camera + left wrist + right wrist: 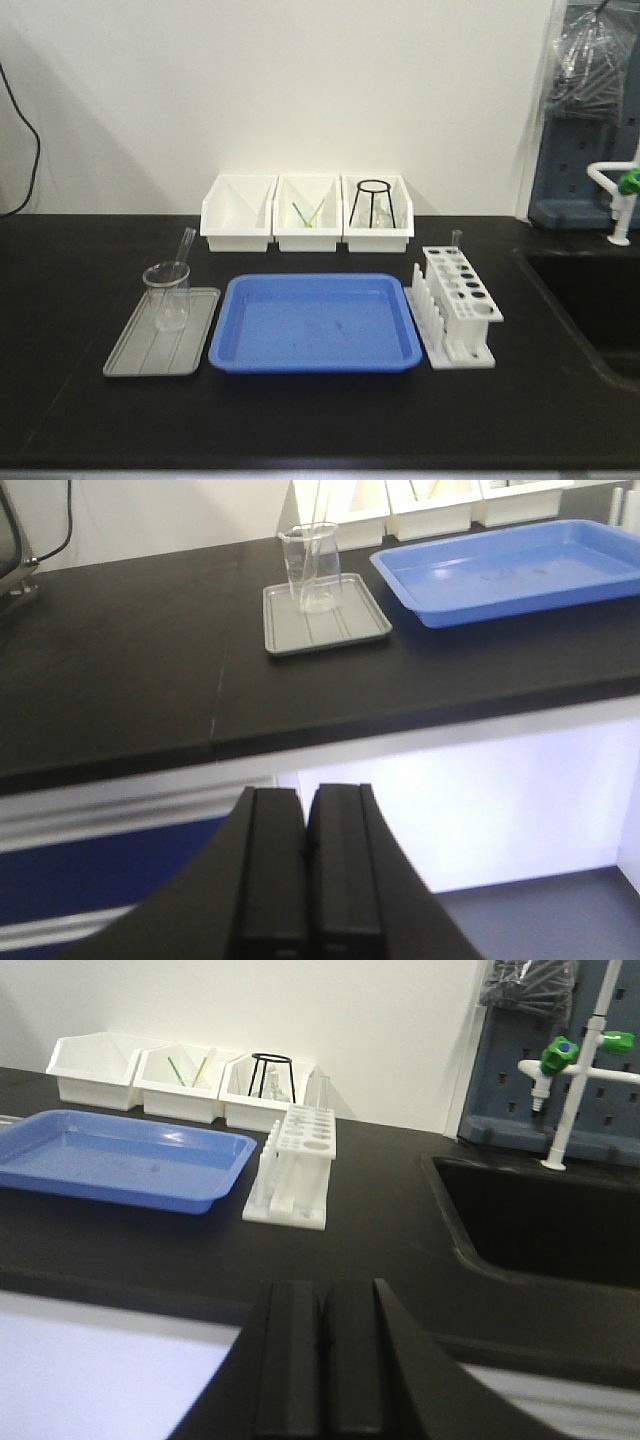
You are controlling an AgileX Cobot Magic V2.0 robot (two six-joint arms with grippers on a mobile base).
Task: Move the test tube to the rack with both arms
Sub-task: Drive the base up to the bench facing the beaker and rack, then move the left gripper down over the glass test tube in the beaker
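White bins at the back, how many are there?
3, side by side behind the tray: the left bin, the middle bin, and the right bin, which holds a black wire stand. None looks hidden.

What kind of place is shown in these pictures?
Most likely a laboratory bench. A white test tube rack stands on the black counter, a glass beaker on a grey tray, and a sink with a green-handled tap is set into the counter.
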